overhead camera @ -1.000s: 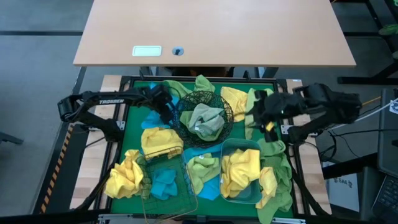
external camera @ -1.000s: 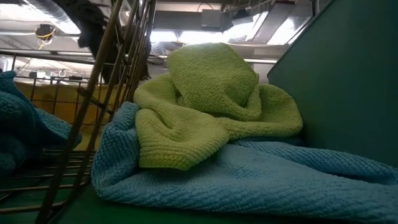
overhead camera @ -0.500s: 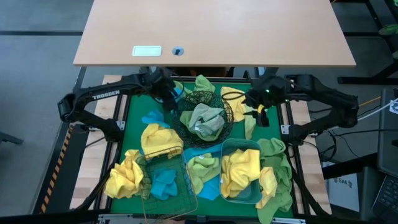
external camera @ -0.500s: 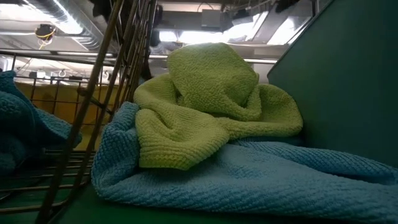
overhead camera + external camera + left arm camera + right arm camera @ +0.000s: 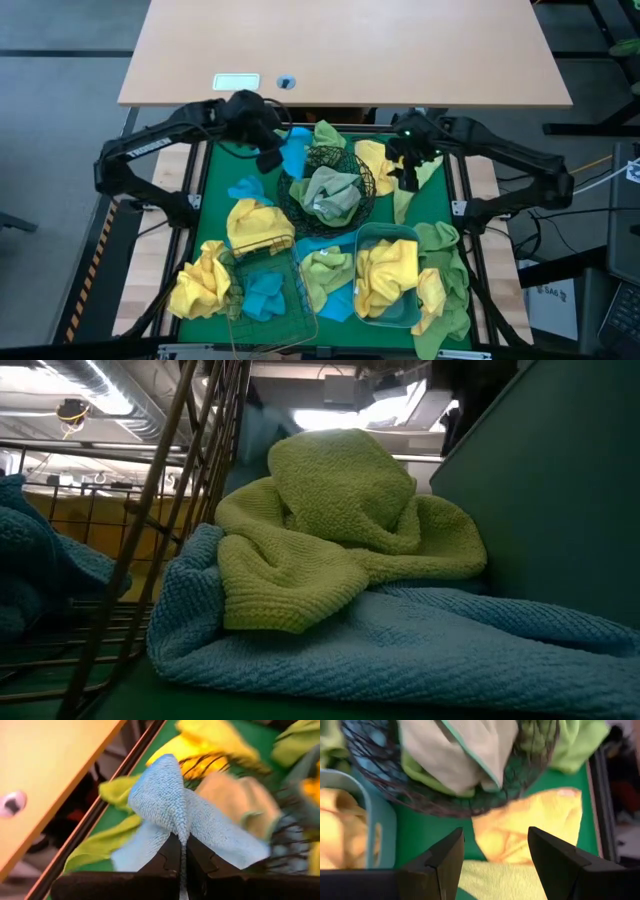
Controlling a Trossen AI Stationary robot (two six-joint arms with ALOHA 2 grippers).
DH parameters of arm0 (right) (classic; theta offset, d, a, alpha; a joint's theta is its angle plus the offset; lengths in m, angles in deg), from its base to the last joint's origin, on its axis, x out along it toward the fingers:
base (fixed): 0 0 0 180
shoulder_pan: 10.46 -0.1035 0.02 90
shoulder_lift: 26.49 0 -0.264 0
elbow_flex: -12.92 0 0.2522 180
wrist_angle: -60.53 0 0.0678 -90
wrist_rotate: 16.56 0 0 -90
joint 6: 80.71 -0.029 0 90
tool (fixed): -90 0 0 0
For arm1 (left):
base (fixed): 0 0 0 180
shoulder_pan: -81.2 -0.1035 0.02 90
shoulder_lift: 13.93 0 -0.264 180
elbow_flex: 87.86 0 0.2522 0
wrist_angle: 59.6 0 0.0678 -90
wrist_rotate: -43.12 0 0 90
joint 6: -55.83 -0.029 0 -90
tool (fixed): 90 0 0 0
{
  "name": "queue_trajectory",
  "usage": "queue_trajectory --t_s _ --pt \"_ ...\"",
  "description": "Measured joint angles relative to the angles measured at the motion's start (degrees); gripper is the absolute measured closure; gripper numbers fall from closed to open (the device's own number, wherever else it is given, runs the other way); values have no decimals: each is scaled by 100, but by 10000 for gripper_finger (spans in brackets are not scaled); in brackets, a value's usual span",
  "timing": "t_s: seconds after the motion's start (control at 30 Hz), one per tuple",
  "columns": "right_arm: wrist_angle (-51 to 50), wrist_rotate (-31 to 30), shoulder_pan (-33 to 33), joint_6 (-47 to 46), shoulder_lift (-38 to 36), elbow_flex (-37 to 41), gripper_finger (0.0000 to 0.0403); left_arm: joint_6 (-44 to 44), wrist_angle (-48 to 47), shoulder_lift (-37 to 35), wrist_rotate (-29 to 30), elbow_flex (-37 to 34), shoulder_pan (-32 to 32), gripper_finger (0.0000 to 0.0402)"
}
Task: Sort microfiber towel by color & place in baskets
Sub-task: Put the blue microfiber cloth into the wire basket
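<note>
Baskets anchor everything, the black mesh bowl [image 5: 332, 186] most of all. Left of that bowl, the left gripper [image 5: 272, 158] pinches a sky-blue towel [image 5: 172, 815]; its copper wire basket [image 5: 268, 290] lies toward the table's front. Right of the bowl, the right gripper [image 5: 408, 176] hangs open above a yellow towel [image 5: 530, 827]; the yellow-filled plastic tub [image 5: 388, 275] sits nearer this arm. Towels litter the green mat [image 5: 212, 215]; a wooden desk [image 5: 345, 50] stands beyond.
</note>
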Motion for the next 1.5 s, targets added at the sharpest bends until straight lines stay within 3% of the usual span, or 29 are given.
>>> queue_trajectory --t_s 0.47,1.07,1.3,1.5 --pt "832 4 1352 149 2 1295 185 947 11 -2 -17 1519 1894 401" --pt "1496 2 2369 139 2 2152 185 2337 -306 24 -219 1559 4457 401" --pt "1493 -1 2431 141 2 2352 185 3831 -1217 251 -171 1560 5332 401" --pt "1623 -1 2421 152 2 2354 185 4694 -1672 708 306 1559 5840 401"
